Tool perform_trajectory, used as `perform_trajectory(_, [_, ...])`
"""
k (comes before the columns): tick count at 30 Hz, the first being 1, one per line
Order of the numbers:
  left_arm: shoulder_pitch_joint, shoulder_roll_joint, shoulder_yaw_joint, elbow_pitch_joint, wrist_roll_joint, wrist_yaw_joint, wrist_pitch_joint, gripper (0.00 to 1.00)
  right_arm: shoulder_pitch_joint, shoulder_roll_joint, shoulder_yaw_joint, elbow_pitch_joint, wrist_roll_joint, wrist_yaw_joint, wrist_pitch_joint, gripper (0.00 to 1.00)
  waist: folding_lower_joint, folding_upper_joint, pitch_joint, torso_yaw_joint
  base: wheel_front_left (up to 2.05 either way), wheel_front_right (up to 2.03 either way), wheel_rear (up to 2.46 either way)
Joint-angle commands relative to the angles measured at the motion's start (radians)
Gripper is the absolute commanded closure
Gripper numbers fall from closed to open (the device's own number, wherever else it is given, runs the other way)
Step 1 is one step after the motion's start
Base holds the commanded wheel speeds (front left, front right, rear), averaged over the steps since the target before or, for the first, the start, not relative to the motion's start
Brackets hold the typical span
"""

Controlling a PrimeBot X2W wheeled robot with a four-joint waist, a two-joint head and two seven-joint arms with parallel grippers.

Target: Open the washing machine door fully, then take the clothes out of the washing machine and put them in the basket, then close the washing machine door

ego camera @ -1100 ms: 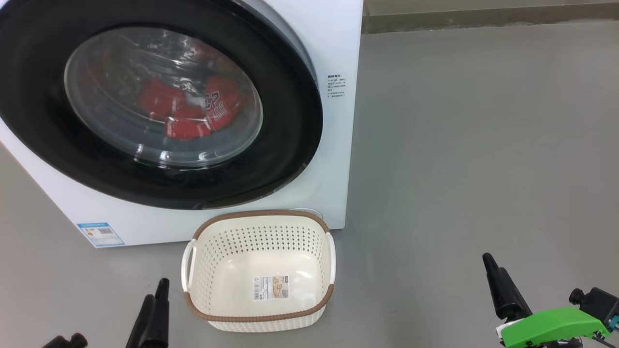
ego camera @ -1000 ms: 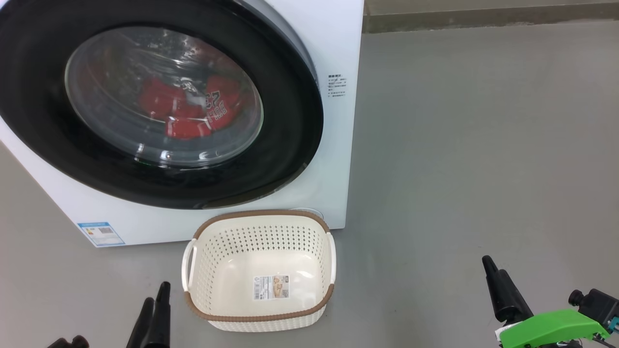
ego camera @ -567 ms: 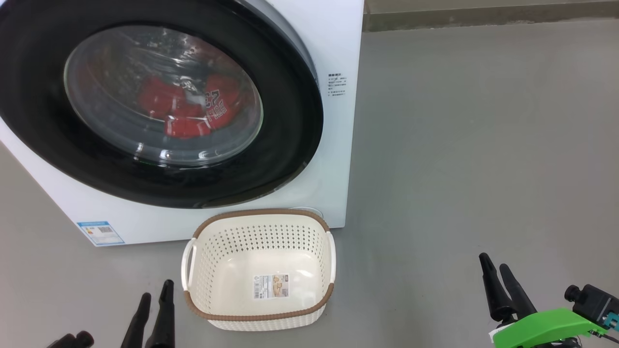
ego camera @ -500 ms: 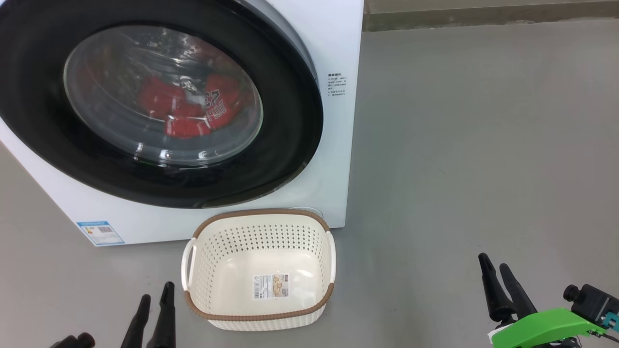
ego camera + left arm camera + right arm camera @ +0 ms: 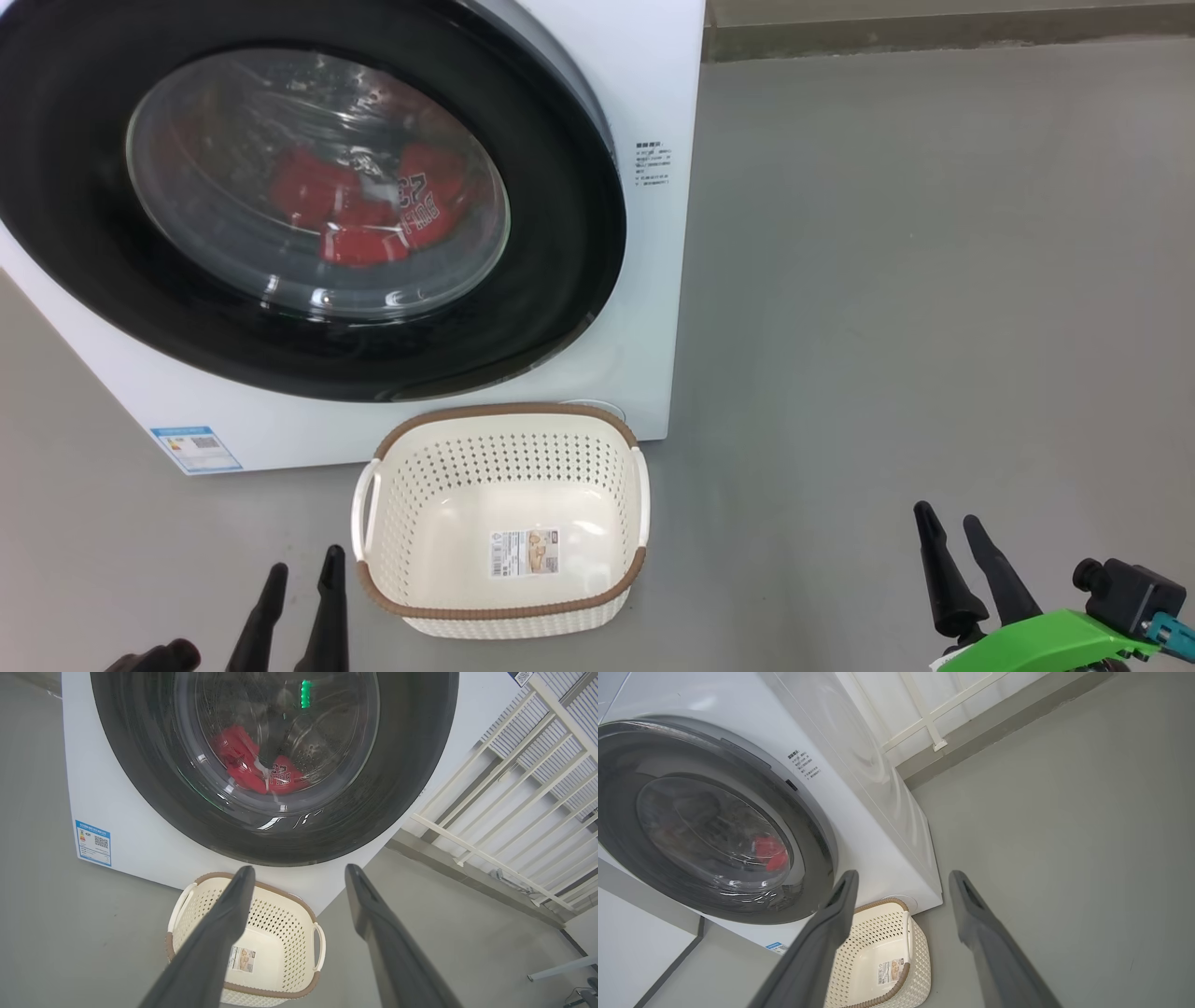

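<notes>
Opening step not begun: glossy black-rimmed round glass door point(image 5: 523, 327) shut, upper left; red clothes point(image 5: 373, 219) behind glass. Empty cream perforated plastic basket point(image 5: 504, 413) lower centre. Fingers wide, empty: left gripper point(image 5: 305, 561), right gripper point(image 5: 948, 515). Next: reach door edge, pull.

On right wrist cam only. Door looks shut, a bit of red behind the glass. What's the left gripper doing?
Observer: The left gripper is low by the basket, on its left side, fingers apart, holding nothing.
Operator: Basket empty? One finger blocks half of it here.
Observer: Empty in the head view, just a sticker on its bottom.
Operator: How much laundry?
Observer: The left wrist view shows the clothes as one red heap with white lettering, low in the drum behind the closed washing machine door.
</notes>
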Motion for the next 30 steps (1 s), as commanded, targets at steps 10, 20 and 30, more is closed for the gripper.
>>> perform_trajectory(10, [0.008,0.019,0.018,-0.051,0.145,0.0,-0.044,0.0,0.006,-0.015,0.017,-0.04,-0.111,-0.001,-0.046,0.0,0.0,-0.0001,0.003,0.001,0.0,0.0,0.0])
perform_trajectory(20, [0.018,0.021,0.013,-0.062,0.248,-0.001,-0.071,0.0,0.015,-0.017,0.015,-0.045,-0.204,-0.001,-0.072,0.0,0.0,-0.0001,0.006,-0.001,0.0,0.0,0.0])
perform_trajectory(30, [0.028,0.023,0.007,-0.078,0.378,-0.003,-0.103,0.0,0.025,-0.019,0.01,-0.051,-0.315,-0.001,-0.105,0.0,0.0,-0.0001,0.008,-0.003,0.0,0.0,0.0])
